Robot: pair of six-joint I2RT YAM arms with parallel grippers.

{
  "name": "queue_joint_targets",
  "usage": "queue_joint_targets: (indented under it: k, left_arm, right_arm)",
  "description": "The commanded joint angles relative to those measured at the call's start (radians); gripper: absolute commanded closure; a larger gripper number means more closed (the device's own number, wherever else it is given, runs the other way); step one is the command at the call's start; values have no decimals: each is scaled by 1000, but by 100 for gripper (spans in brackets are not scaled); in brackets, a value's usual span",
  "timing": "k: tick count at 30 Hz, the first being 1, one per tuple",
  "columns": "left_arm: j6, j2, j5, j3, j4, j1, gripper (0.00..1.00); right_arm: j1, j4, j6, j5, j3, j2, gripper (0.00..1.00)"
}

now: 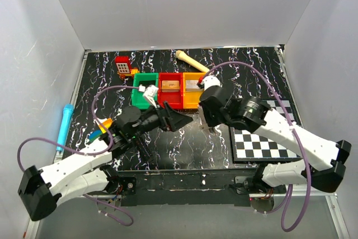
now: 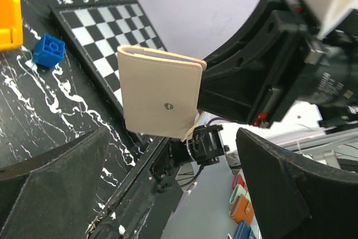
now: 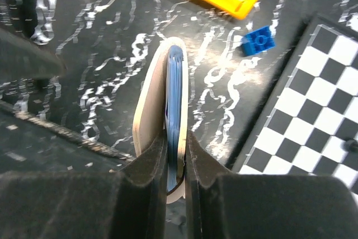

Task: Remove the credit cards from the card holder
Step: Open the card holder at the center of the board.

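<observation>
Clamping the card holder (image 2: pixel 159 93), the right pincer (image 3: pixel 175 141) faces the spread left pincer (image 1: pixel 180 120).

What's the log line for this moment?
right claw: shut on card holder, in the air | left claw: open, facing it, not touching | holder: folded

Marbled table (image 1: pixel 168 150), chequered board (image 1: pixel 260 144), bins (image 1: pixel 170 103) (three)

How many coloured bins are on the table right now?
3, in a row at the far middle: green bin left, red bin centre, yellow bin right, partly under the right arm. The arms may hide others.
</observation>
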Motion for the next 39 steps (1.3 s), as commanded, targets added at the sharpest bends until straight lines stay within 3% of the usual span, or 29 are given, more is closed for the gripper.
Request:
queue_joint_targets:
  k: [1, 6, 15, 21, 31, 39]
  left_arm:
    - [43, 110, -222, 111, -98, -112, 2]
    - [-58, 135, -351, 119, -187, -141, 2]
    - [-152, 117, -372, 113, -188, -142, 2]
    - [-98, 158, -329, 145, -136, -167, 2]
    - [-31, 216, -398, 191, -178, -247, 2]
    - [-41, 223, -467, 191, -274, -250, 29]
  right_arm:
    - [60, -110, 9, 304, 87, 67, 99]
    - [60, -48, -1, 278, 32, 35, 99]
    - [58, 1, 96, 191, -8, 50, 99]
    - [57, 69, 128, 80, -23, 51, 99]
    - [57, 66, 142, 60, -17, 50, 99]
    - [55, 76, 144, 37, -20, 19, 99]
